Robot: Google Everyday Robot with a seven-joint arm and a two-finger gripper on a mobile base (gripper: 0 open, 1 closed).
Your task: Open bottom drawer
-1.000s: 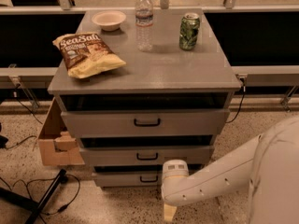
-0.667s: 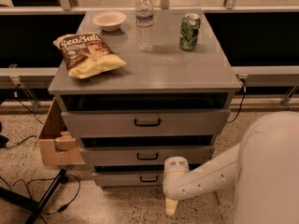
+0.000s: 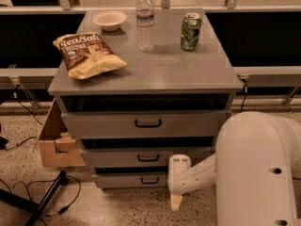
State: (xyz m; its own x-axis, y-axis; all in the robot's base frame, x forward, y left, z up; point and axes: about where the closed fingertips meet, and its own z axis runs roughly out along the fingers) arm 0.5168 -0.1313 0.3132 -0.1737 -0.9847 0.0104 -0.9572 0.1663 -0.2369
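Note:
The grey cabinet has three drawers stacked in its front. The bottom drawer (image 3: pixel 131 179) is the slimmest front, near the floor, with a small black bar handle (image 3: pixel 149 180). It looks closed or nearly so. The mid-sized drawer (image 3: pixel 141 157) and the tallest drawer (image 3: pixel 146 124) sit above it. My gripper (image 3: pixel 176 201) hangs at the end of the white arm, low and just right of the bottom drawer's handle, pointing down at the floor.
On the cabinet top (image 3: pixel 160 69) are a chip bag (image 3: pixel 87 54), a small bowl (image 3: pixel 109 20), a water bottle (image 3: pixel 145 21) and a green can (image 3: pixel 190 31). A cardboard box (image 3: pixel 54 142) stands at the left. Cables and a black leg (image 3: pixel 44 204) lie on the floor.
My arm fills more of the lower right. My gripper stays low beside the bottom drawer. The drawers have not moved.

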